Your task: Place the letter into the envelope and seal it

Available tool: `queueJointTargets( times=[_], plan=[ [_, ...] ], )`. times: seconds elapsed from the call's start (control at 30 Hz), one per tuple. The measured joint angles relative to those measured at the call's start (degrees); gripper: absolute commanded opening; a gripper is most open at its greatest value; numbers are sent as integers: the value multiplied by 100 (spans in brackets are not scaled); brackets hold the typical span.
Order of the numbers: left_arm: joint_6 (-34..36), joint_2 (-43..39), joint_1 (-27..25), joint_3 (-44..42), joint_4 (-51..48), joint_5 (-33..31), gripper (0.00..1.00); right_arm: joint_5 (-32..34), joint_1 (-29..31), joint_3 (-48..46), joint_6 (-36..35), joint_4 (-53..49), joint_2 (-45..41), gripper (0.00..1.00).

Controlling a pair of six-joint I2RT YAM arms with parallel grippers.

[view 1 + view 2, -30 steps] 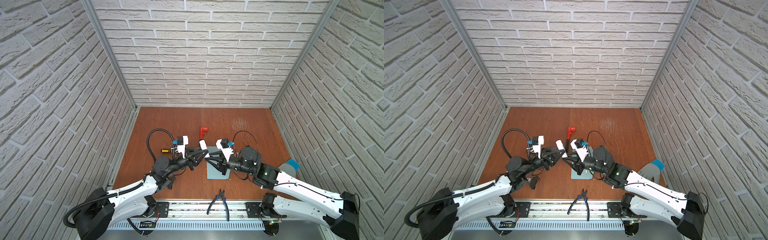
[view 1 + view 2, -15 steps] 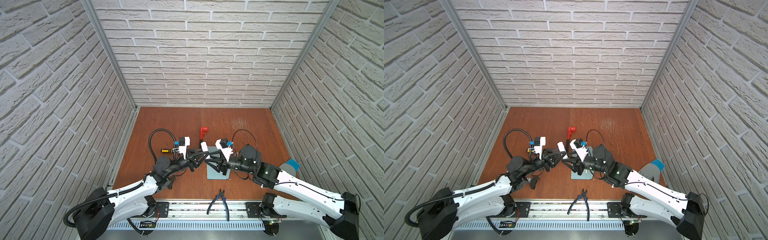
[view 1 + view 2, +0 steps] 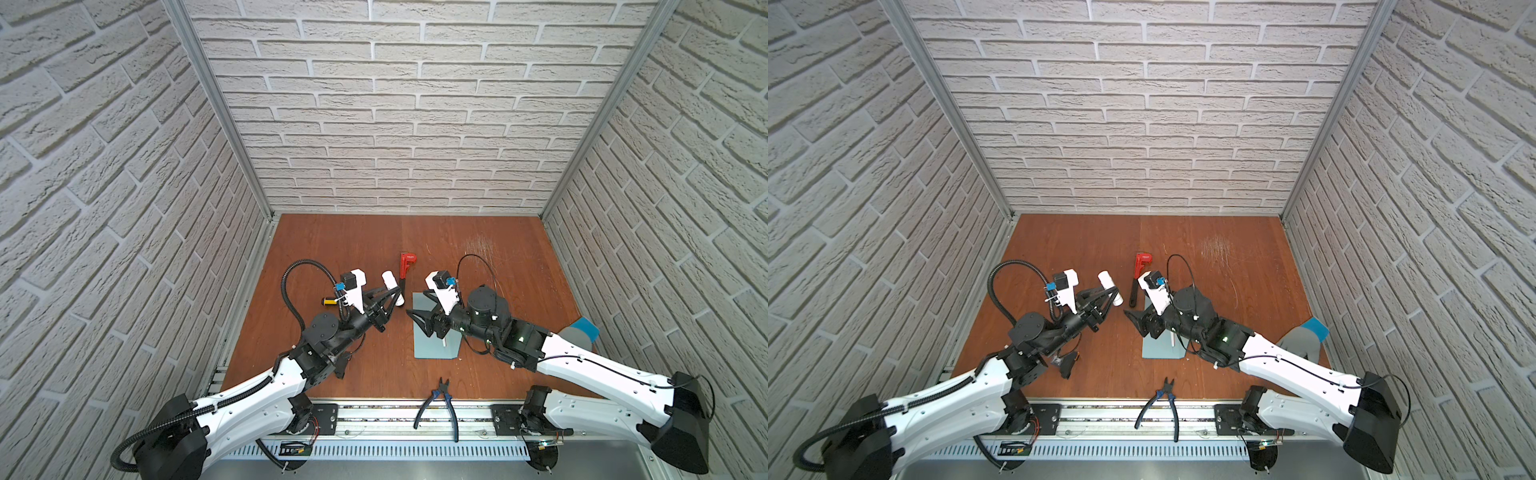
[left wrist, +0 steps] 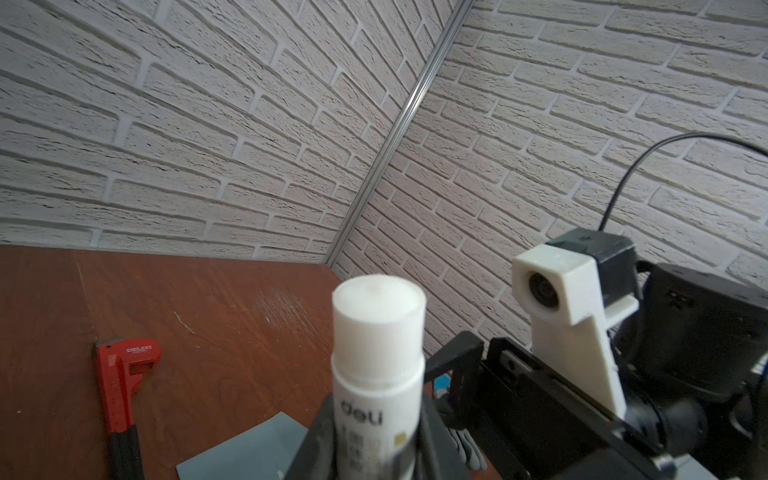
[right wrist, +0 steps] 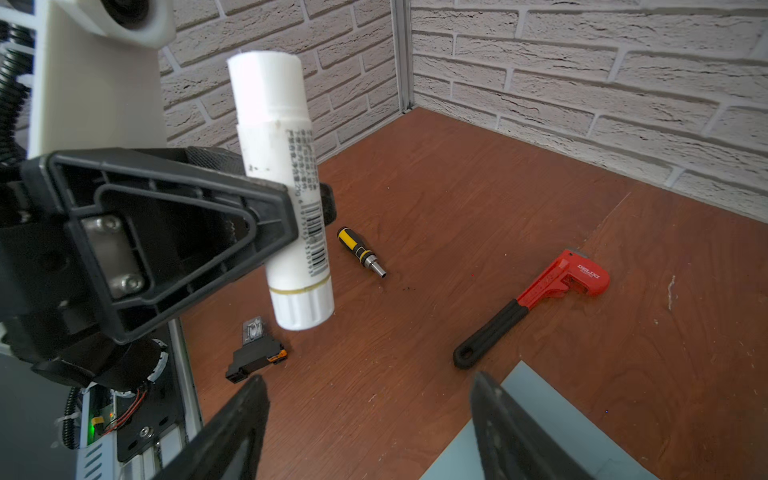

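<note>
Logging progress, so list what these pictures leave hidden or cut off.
- Letter: in no view.
- Light blue-grey paper envelope: flap and contents hidden under the right arm in both top views; cut by the frame edge in the right wrist view.
- White cylindrical glue stick: lower end beyond the frame edge, left wrist view.

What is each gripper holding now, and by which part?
The left gripper holds the glue stick by the middle of its tube. The right gripper is open and holds nothing.
</note>
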Motion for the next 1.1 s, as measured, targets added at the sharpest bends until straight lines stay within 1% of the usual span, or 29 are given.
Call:
queueJointTargets(
  times=[0.1, 0.2, 0.37, 0.47, 0.63, 0.87, 1.1],
  plan=[
    [2, 151, 20, 0, -13, -103, 0, 238, 92, -46, -177, 238, 214, 76],
    [-13, 348, 22, 0, 24, -149, 0, 608, 341, -70, -426, 498, 452, 75],
    [-98, 721, 26, 2, 227, -188, 0, 1154, 719, -315, -791, 1362, 831, 73],
    [-170, 887, 26, 4, 389, -197, 0, 1364, 772, -577, -957, 1908, 968, 71],
    [-267, 1073, 26, 4, 638, -212, 0, 1628, 809, -772, -1217, 2503, 1126, 67],
    [-321, 1128, 26, 13, 774, -223, 0, 1939, 892, -1075, -1567, 3320, 1158, 62],
    [-339, 1158, 26, 94, 876, -221, 0, 1993, 914, -1143, -1843, 3836, 1453, 58]
  ],
)
